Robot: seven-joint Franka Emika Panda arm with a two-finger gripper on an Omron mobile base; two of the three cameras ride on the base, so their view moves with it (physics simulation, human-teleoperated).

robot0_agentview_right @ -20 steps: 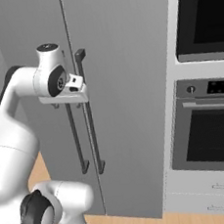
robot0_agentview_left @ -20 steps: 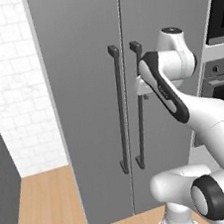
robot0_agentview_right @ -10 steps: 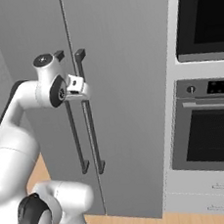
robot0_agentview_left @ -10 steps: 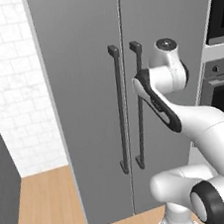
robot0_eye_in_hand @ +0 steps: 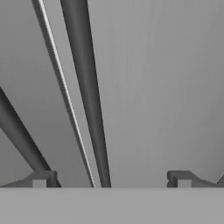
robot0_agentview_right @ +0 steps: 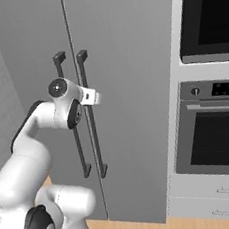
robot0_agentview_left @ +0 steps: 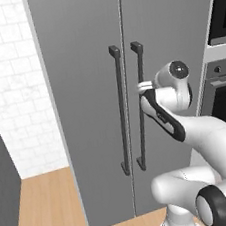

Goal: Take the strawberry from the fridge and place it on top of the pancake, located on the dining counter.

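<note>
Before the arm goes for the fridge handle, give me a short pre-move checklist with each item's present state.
1. Fridge doors both shut: ok, the seam between them is closed.
2. Gripper open: ok, the jaws stand wide apart.
3. Right door handle lined up between the jaws: ok, the hand view shows the bar running between the two tips.
4. Jaws empty: ok, nothing held.
5. Tips far enough past the bar to close on it: cannot tell.
6. Left door handle out of the jaws' way: ok, it lies off to one side in the hand view.
</note>
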